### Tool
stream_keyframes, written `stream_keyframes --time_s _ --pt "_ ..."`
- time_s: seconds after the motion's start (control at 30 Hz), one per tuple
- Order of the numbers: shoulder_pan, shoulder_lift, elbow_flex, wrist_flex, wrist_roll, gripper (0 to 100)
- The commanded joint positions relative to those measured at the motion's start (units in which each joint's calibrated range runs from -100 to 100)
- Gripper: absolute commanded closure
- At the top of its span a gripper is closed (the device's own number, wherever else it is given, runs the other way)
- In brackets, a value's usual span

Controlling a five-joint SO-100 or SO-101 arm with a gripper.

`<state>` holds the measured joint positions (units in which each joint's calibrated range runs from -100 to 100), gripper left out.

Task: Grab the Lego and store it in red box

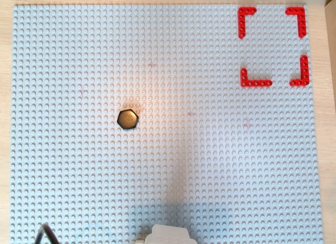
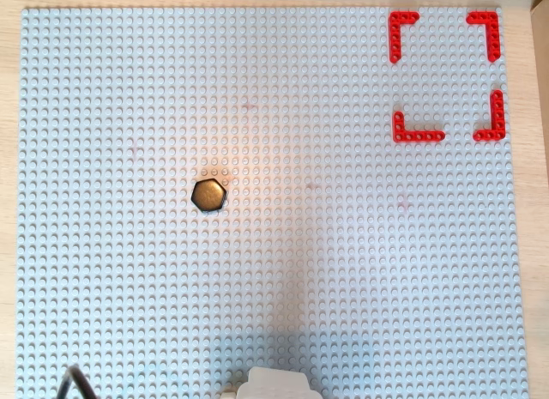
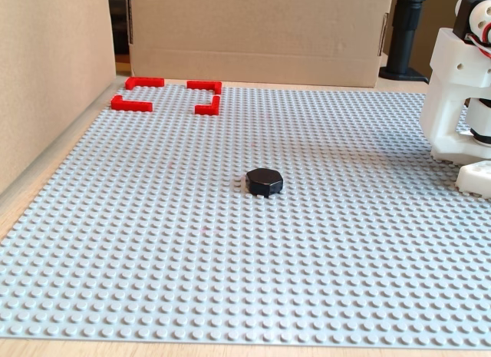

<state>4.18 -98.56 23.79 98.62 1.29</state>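
While the Lego [image 1: 127,119] lies flat mid-baseplate [image 1: 63,191], well apart from the empty red box [image 1: 256,83], the arm [image 3: 459,96] appears folded; jaw state cannot be told

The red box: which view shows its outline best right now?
Both overhead views: the red box shows all four corner pieces squarely, its inside bare, the Lego far off. The fixed view shows the red box low, distant and foreshortened.
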Motion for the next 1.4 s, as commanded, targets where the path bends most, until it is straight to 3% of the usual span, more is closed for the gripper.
stream_keyframes --time_s 0.0,0.33,0.7,1.13,1.37 --pt "-0.35 0.51 -2.07 0.15 0.22 97" --pt "-12.85 19.58 -10.07 0.59 0.22 97" --pt "-13.97 35.17 -15.97 0.68 0.22 97" --pt "-22.53 50.26 -15.34 0.59 0.32 97" --pt "-23.57 58.73 -15.43 0.42 4.02 97"
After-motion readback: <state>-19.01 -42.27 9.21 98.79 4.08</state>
